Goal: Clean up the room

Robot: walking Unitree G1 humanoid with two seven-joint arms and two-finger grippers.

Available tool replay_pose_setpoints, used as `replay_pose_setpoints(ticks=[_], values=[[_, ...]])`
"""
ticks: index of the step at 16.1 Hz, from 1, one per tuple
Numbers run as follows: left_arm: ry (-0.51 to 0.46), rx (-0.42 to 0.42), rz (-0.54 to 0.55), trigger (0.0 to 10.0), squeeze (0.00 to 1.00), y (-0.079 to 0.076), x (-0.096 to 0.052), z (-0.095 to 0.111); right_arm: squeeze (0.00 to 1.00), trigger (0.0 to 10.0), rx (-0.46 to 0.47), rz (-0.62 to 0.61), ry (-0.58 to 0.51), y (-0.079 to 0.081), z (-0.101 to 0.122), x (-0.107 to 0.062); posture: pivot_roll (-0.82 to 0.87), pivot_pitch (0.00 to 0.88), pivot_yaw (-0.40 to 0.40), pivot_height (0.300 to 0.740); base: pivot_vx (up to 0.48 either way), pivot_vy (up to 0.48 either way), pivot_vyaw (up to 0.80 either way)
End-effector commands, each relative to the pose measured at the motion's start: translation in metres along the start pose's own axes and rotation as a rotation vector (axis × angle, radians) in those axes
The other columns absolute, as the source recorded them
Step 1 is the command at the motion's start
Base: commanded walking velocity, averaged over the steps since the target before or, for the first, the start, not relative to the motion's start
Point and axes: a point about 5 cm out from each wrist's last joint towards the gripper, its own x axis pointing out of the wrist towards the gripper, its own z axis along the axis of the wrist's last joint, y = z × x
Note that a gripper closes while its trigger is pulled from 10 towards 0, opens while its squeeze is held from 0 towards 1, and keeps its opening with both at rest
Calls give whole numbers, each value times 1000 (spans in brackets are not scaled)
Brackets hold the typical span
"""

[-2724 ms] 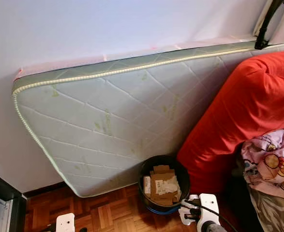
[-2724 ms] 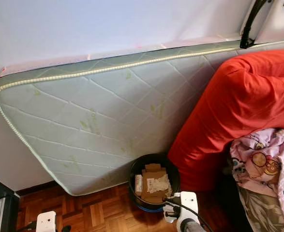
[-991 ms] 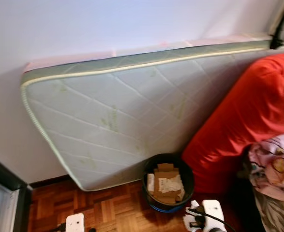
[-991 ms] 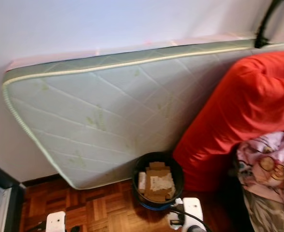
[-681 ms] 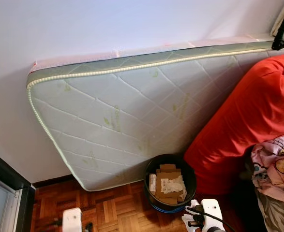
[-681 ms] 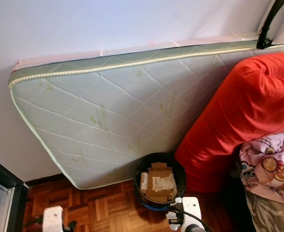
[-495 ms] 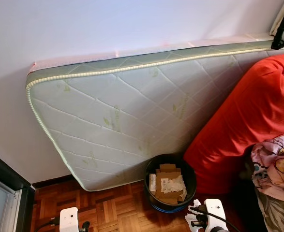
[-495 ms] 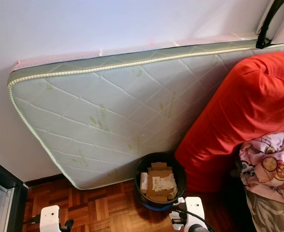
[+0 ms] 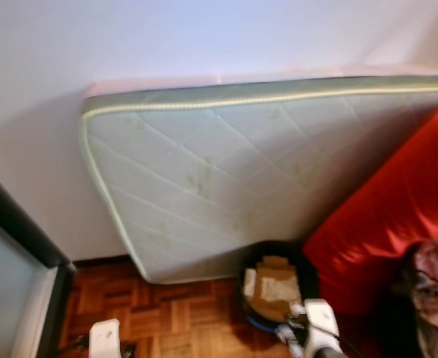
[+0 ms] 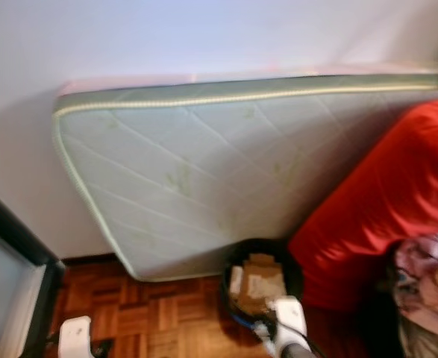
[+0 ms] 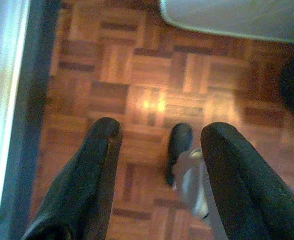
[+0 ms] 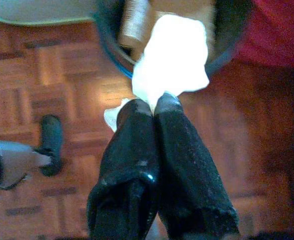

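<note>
Above the near rim of the black bin (image 10: 262,287) by the mattress (image 10: 204,194), right claw (image 12: 154,107) closed tight on a white tissue (image 12: 172,60), left claw (image 11: 159,132) wide open and empty over the floor (image 11: 136,75); if released too early, may fall outside the bin.

L gripper (image 11: 157,145): I saw its fingers spread apart, pointing downward, nothing between them | R gripper (image 12: 154,107): fingers pressed together, seemingly pinching something white at the tips | both arms low in the blurred head view
</note>
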Motion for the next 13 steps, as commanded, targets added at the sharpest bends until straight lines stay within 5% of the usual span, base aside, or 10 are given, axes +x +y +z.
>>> replay_pose_setpoints(ticks=[1,13], values=[[-1,-5,-14,10000,0,-5,0,1,0,10000,14,-35,24,-12,-10,-5,24,69,-41,740,0,0,0],[-10,-11,-22,10000,0,-8,1,4,0,10000,63,-55,-23,-14,1,-3,26,67,-46,740,0,0,0]])
